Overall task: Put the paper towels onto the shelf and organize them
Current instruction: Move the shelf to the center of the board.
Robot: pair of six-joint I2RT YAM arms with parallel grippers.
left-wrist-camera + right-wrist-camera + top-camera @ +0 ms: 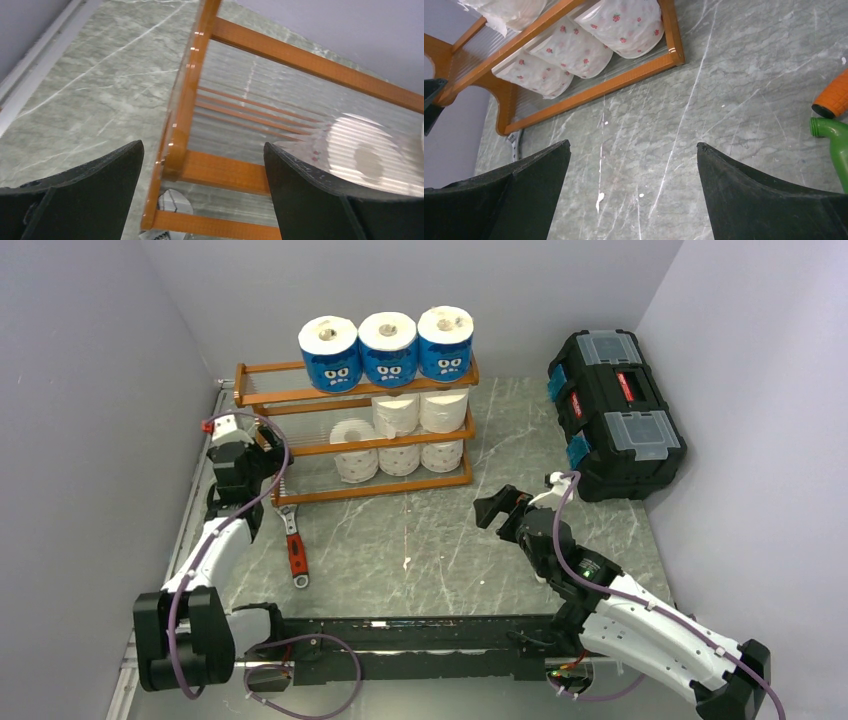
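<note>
On the grey marbled desk (430, 540), the three-tier shelf (300, 395) holds every one of the paper towels (388, 348) in view: three blue-wrapped on top, plain ones on the two tiers below. The left end effector (201, 147), spread wide and empty, straddles the shelf's left end post. The right end effector (633, 145) hangs equally wide and empty above the desk. Only tidying seems left: two rolls sit side by side on the middle tier, any nudge best kept gentle, without knocking the frame.
</note>
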